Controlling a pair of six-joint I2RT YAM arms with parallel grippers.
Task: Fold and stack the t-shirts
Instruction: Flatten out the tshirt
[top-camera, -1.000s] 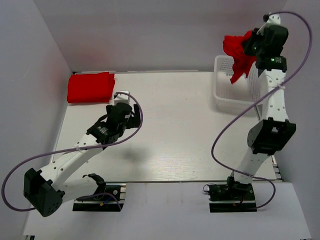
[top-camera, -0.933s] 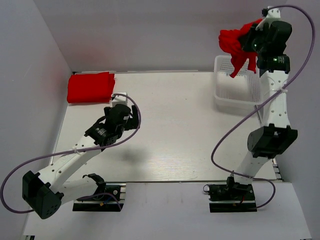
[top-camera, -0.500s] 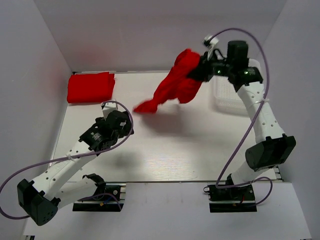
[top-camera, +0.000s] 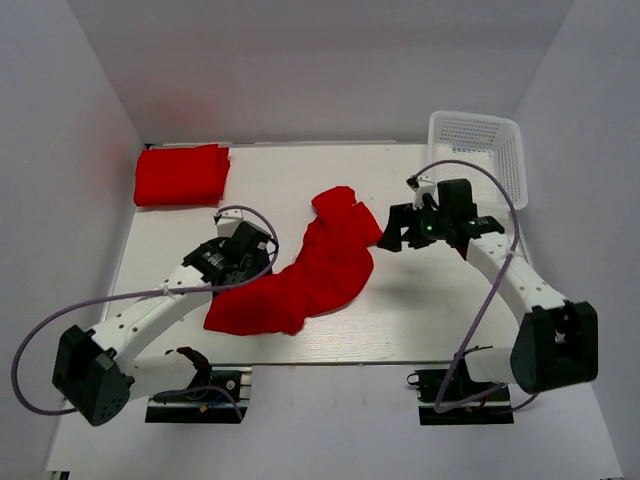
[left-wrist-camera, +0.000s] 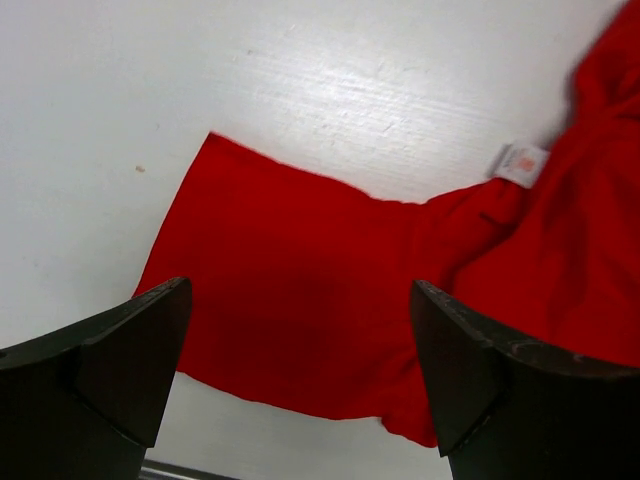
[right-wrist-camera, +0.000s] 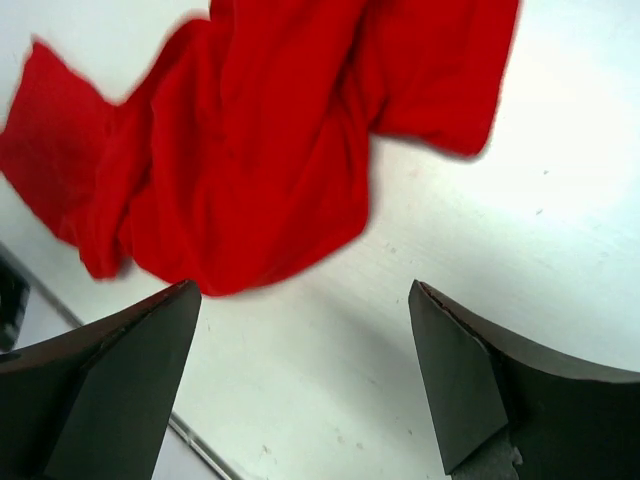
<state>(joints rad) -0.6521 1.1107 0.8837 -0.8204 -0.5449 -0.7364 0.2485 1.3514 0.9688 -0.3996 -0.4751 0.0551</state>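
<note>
Loose shirt (top-camera: 305, 275): plain bright red, no print, lying crumpled on the counter (top-camera: 420, 310) near the middle. It runs as a long diagonal band from upper right to lower left. Not spread flat: the upper end is bunched and creased, the lower left end flatter with a straight edge. In the left wrist view a small white tag (left-wrist-camera: 523, 164) shows on the cloth.

Folded pile (top-camera: 182, 174): same red, neat rectangle at the far left corner of the counter, well apart from the loose shirt. Cannot tell how many shirts are in it.

Basket (top-camera: 478, 150): white mesh, far right corner.

Left arm: reaches in low from the near left, elbow bent. Left pincer (top-camera: 262, 262) sits at the left edge of the loose shirt. Its fingers are spread wide with nothing between them, and red cloth lies below the gap.

Right arm: bends in from the near right. Right pincer (top-camera: 388, 228) points left, just beside the shirt's upper right end. Spread wide, holding nothing; its wrist view shows mostly bare counter under the gap.
</note>
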